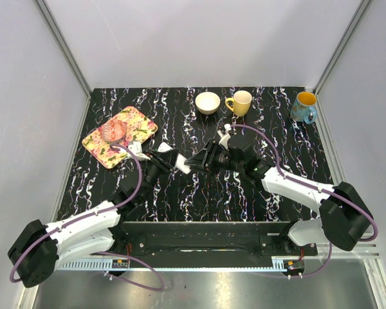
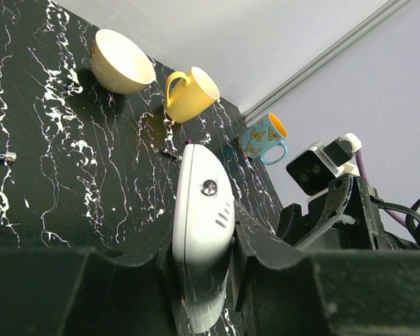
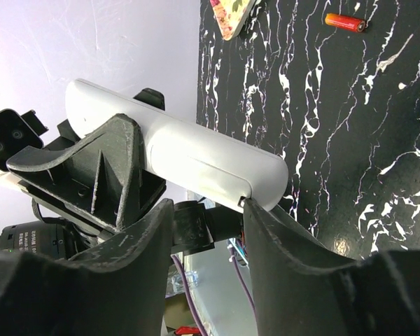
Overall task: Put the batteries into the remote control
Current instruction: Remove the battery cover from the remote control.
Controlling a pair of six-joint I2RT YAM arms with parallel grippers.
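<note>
Your left gripper point(image 2: 199, 243) clamps the remote point(image 2: 201, 210) over mid-bench. It is a smooth white plastic bar with a rounded back, a small round screw recess and three short slots. Your right gripper point(image 3: 206, 210) stands part-open at the remote's end, one fingertip at its edge, and an orange cylindrical battery point(image 3: 345, 22) lies apart on the black, white-veined bench point(image 1: 199, 193).
</note>
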